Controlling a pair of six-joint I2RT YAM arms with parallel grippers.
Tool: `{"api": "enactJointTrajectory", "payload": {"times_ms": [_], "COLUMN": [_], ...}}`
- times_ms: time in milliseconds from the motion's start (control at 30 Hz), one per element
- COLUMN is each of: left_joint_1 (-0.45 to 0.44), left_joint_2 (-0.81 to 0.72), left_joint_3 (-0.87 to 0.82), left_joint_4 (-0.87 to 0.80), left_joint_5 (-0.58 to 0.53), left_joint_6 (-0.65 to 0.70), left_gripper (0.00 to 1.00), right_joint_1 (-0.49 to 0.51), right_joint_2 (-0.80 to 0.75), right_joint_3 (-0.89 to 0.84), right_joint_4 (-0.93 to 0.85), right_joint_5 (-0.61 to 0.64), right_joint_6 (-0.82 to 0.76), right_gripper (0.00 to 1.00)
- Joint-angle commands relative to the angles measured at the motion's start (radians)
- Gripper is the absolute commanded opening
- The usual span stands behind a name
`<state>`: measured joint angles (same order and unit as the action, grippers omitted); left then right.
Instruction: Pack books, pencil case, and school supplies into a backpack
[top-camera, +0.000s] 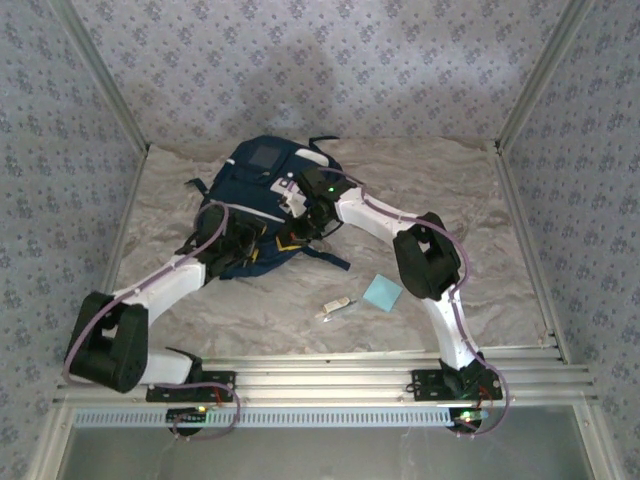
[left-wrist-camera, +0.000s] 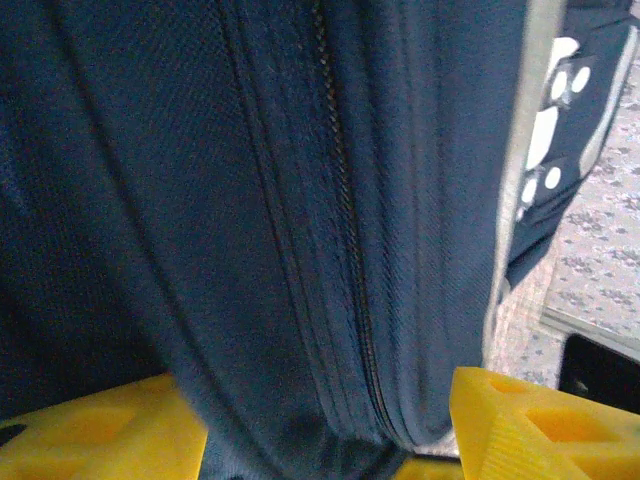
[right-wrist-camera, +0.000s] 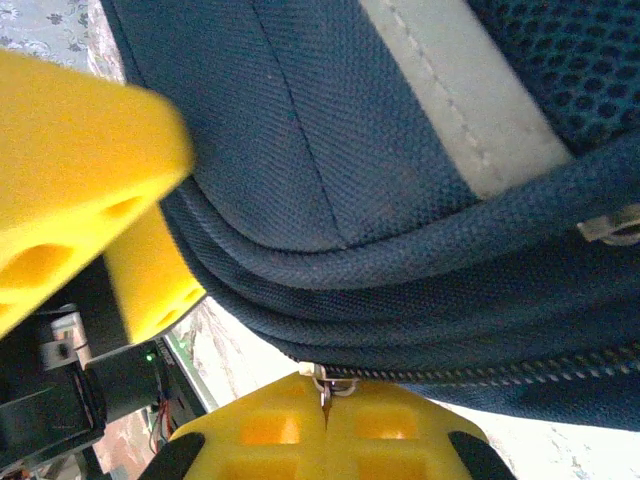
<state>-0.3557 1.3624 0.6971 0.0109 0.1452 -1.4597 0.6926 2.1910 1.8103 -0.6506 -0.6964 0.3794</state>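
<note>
The navy backpack (top-camera: 262, 185) with white stripes lies at the table's back left, and both arms meet at its near end. My left gripper (left-wrist-camera: 320, 440) is open, its yellow fingers (left-wrist-camera: 530, 420) standing either side of a bulge of backpack fabric (left-wrist-camera: 200, 200) crossed by a closed zipper line (left-wrist-camera: 345, 230). My right gripper (right-wrist-camera: 326, 412) is shut on the small metal zipper pull (right-wrist-camera: 325, 383) at the backpack's edge (right-wrist-camera: 400, 250). A light-blue square pad (top-camera: 383, 292) and a slim white stick (top-camera: 335, 309) lie on the table to the right, near the front. The books and pencil case are out of view.
A wrinkled pale cloth (top-camera: 500, 240) covers the table inside patterned walls (top-camera: 590, 150). Dark straps (top-camera: 325, 258) trail from the backpack's near side. The metal rail (top-camera: 330, 370) with both arm bases runs along the front edge. One left finger (right-wrist-camera: 70, 180) looms in the right wrist view.
</note>
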Motion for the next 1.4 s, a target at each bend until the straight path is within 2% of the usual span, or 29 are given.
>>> {"api": "enactJointTrajectory", "payload": {"times_ms": [0, 67, 100, 200, 267, 300, 433, 500, 667, 867, 1133, 1233, 1267, 1300, 1367], "left_joint_1": [-0.018, -0.027, -0.028, -0.028, -0.023, -0.018, 0.005, 0.019, 0.05, 0.092, 0.12, 0.122, 0.121, 0.12, 0.114], "left_joint_2": [0.062, 0.097, 0.115, 0.152, 0.16, 0.158, 0.119, 0.09, 0.019, -0.08, -0.103, -0.102, -0.095, -0.087, -0.065], "left_joint_3": [-0.004, 0.013, 0.017, 0.014, 0.017, 0.022, 0.036, 0.048, 0.079, 0.058, 0.087, 0.096, 0.1, 0.102, 0.101], "left_joint_4": [0.102, 0.11, 0.124, 0.173, 0.176, 0.169, 0.143, 0.104, -0.026, -0.114, -0.195, -0.195, -0.191, -0.181, -0.148], "left_joint_5": [0.005, 0.009, 0.016, 0.027, 0.031, 0.034, 0.04, 0.047, 0.086, 0.119, 0.137, 0.13, 0.128, 0.128, 0.129], "left_joint_6": [-0.05, -0.042, -0.043, -0.044, -0.03, -0.017, 0.051, 0.094, 0.188, 0.239, 0.296, 0.306, 0.306, 0.303, 0.288], "left_gripper": [0.63, 0.61, 0.55, 0.22, 0.04, 0.0, 0.0, 0.0, 0.0, 0.0, 0.0, 0.0, 0.0, 0.0, 0.0], "right_joint_1": [0.007, 0.007, 0.006, 0.005, -0.003, -0.01, -0.063, -0.099, -0.191, -0.312, -0.389, -0.41, -0.411, -0.412, -0.404], "right_joint_2": [0.001, 0.0, -0.002, -0.007, -0.005, -0.005, 0.001, 0.008, 0.052, 0.109, 0.191, 0.18, 0.16, 0.135, 0.059], "right_joint_3": [0.02, 0.021, 0.02, 0.018, 0.018, 0.017, 0.021, 0.031, 0.067, 0.123, 0.231, 0.238, 0.23, 0.213, 0.139], "right_joint_4": [0.041, 0.045, 0.046, 0.035, -0.009, -0.044, -0.228, -0.318, -0.402, -0.349, -0.365, -0.386, -0.383, -0.371, -0.316], "right_joint_5": [-0.068, -0.087, -0.094, -0.111, -0.113, -0.1, -0.012, 0.09, 0.319, 0.344, 0.494, 0.473, 0.438, 0.386, 0.283], "right_joint_6": [0.024, 0.029, 0.03, 0.006, -0.031, -0.069, -0.273, -0.379, -0.521, -0.521, -0.521, -0.508, -0.496, -0.491, -0.475], "right_gripper": [0.0, 0.0, 0.0, 0.0, 0.0, 0.0, 0.0, 0.0, 0.0, 0.0, 0.0, 0.0, 0.05, 0.21, 0.71]}}
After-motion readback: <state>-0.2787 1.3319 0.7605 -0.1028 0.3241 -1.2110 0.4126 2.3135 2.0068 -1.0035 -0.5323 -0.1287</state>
